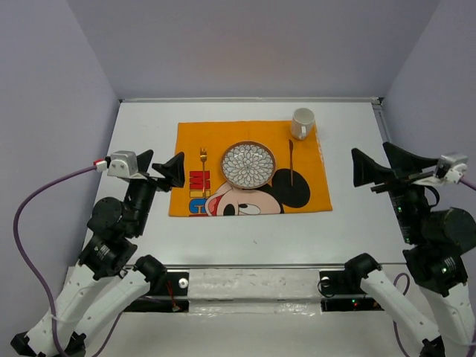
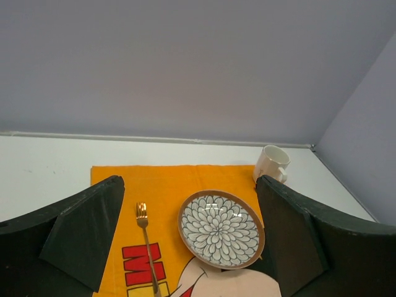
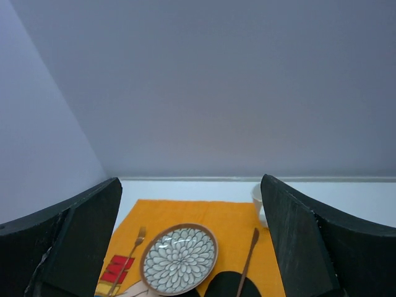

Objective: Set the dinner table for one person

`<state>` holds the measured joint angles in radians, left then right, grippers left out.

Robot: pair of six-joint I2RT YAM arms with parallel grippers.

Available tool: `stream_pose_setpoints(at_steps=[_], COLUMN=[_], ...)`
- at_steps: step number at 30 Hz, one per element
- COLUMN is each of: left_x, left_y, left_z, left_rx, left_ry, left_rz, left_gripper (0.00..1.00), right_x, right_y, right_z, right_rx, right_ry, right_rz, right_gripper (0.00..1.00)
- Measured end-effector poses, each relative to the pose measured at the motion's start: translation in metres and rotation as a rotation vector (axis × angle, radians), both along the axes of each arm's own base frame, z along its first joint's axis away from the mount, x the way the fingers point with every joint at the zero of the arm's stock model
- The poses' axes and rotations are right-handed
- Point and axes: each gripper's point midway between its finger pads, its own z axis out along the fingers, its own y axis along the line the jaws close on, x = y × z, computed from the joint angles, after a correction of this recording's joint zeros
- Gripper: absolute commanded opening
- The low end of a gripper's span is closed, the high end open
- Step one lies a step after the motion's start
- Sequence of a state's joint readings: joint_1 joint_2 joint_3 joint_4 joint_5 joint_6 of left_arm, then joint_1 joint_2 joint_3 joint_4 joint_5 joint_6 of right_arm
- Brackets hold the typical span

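Note:
The white dinner table (image 1: 245,234) carries an orange Mickey Mouse placemat (image 1: 249,169). On the mat lie a patterned plate (image 1: 248,163), a gold fork (image 1: 203,161) to its left and a gold knife (image 1: 291,160) to its right. A white mug (image 1: 302,123) stands at the mat's far right corner. My left gripper (image 1: 167,170) is open and empty, raised at the mat's left edge. My right gripper (image 1: 370,169) is open and empty, raised to the right of the mat. The left wrist view shows the plate (image 2: 221,228), fork (image 2: 146,241) and mug (image 2: 271,163).
Grey walls close the table at the back and both sides. A raised rim (image 1: 249,99) runs along the far edge. Both arm bases sit at the near edge.

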<state>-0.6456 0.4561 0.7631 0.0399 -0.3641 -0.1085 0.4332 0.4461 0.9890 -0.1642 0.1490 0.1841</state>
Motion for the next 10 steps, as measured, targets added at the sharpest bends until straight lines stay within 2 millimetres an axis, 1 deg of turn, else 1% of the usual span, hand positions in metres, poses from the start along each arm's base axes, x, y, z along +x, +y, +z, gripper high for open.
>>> stream_pose_setpoints(at_steps=[2,5,8,10], left_x=[-0.001,-0.004,-0.005,-0.004], left_y=[0.0,-0.001,-0.002,-0.005], left_z=[0.012,0.03,0.04,0.04], left_rx=[-0.011,-0.035,-0.052,-0.054], left_ry=[-0.017,-0.056,-0.082,-0.08], left_rz=[-0.005,-0.018,-0.028,-0.035], left_gripper=[0.99,0.99,0.99,0.99], right_x=[-0.01,-0.016,-0.011,-0.006], right_y=[-0.015,-0.029,-0.031,-0.028], right_z=[-0.002,-0.008,-0.02,-0.029], right_rx=[0.02,0.036,0.032,0.022], right_ry=[-0.025,-0.035,-0.015,0.007], right_rz=[-0.052,-0.111,-0.129,-0.127], right_gripper=[1.0,1.0,1.0,1.0])
